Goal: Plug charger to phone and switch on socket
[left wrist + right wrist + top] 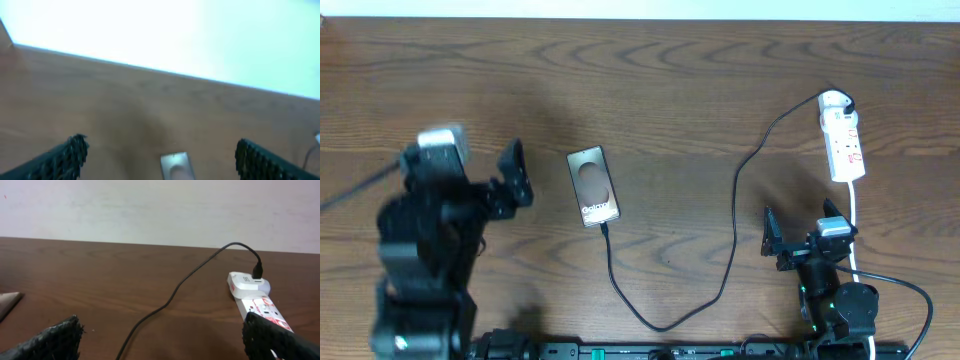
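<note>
The bronze phone [592,185] lies flat at centre-left; it also shows blurred in the left wrist view [175,167]. The black charger cable [734,215] runs from a white adapter in the socket [843,135], loops toward the front edge, and its tip meets the phone's near end [604,228]. The cable [175,292] and socket [262,306] also show in the right wrist view. My left gripper [520,175] is open and empty, left of the phone [162,145]. My right gripper [802,225] is open and empty, in front of the socket [162,322].
The socket's white cord [853,215] runs toward the front beside my right arm. The table's far edge [125,242] meets a pale wall. A corner of the phone [7,304] shows at the left of the right wrist view.
</note>
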`<state>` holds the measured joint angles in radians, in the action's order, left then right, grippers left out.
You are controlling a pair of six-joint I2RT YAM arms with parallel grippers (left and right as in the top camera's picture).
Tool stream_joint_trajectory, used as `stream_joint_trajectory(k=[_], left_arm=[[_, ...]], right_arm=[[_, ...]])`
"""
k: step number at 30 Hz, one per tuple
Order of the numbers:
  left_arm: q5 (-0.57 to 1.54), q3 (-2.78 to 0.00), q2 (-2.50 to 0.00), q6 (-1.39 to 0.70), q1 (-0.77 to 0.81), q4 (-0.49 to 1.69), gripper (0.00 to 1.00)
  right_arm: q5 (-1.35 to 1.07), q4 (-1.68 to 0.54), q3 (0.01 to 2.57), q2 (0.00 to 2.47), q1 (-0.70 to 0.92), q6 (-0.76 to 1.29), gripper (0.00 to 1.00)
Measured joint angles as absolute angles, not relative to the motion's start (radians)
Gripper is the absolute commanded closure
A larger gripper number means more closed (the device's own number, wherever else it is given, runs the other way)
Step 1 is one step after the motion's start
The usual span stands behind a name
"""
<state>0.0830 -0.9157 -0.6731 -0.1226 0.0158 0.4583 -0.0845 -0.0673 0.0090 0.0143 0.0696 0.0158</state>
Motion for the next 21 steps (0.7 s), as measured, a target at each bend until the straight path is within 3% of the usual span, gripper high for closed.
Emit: stream_joint_trajectory(k=[11,21], left_arm=[[0.110,-0.340,-0.341,-0.032,0.016,-0.003,0.04],[0.118,-0.070,-0.113,0.035,0.016,-0.051,0.04]], right_arm=[[-0.081,-0.068,0.009,0.012,0.070,0.016,0.01],[-0.080,-0.068,0.009,0.012,0.070,0.016,0.01]])
